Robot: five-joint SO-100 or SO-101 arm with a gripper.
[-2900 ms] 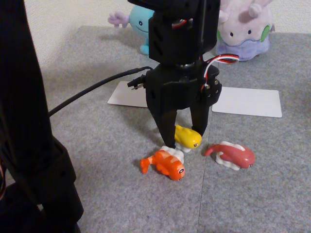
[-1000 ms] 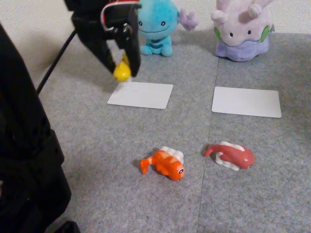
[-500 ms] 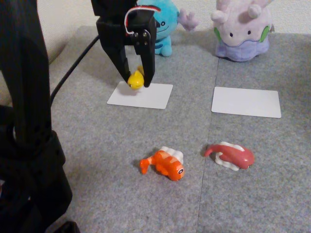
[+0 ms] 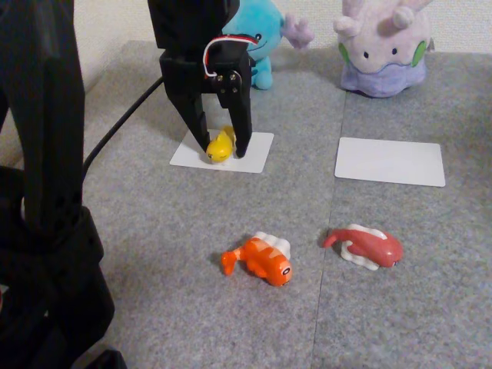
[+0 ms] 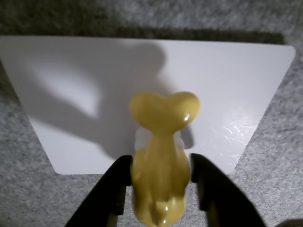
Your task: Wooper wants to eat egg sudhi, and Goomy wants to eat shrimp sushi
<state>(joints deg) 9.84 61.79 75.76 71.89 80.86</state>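
Right now the black two-finger gripper (image 4: 221, 150) has its jaws clamped on the small glossy yellow egg sudhi (image 4: 220, 146), one jaw on each flank, as the wrist view shows (image 5: 159, 161). The toy hangs low over the left white rectangular card (image 4: 254, 156), which lies on the grey carpet-like bench (image 4: 169, 231) just in front of Wooper (image 4: 257, 34), the light blue round-headed plush w/ purple gills. From the fixed view the toy looks at or nearly at the card surface; can't tell if it touches.

Step in hand, as I judge it: set the egg down on Wooper's card and let go. To do it well: lower until the white rice base meets the card, then open the jaws slowly so the glossy body doesn't stick to one jaw and tip. The wrist view puts the forked tail tip over the card but the body near the card's closer edge (so a nudge toward the card centre before release would be safer). Lift straight up afterwards.

Elsewhere, the orange white-striped shrimp sushi (image 4: 259, 258) lies on the bench nearer the camera, beside a longer pink-red toy (image 4: 367, 247). Goomy (image 4: 383, 48), the pale lilac blob plush, sits behind the second white card (image 4: 390, 161), which has nothing on it yet.
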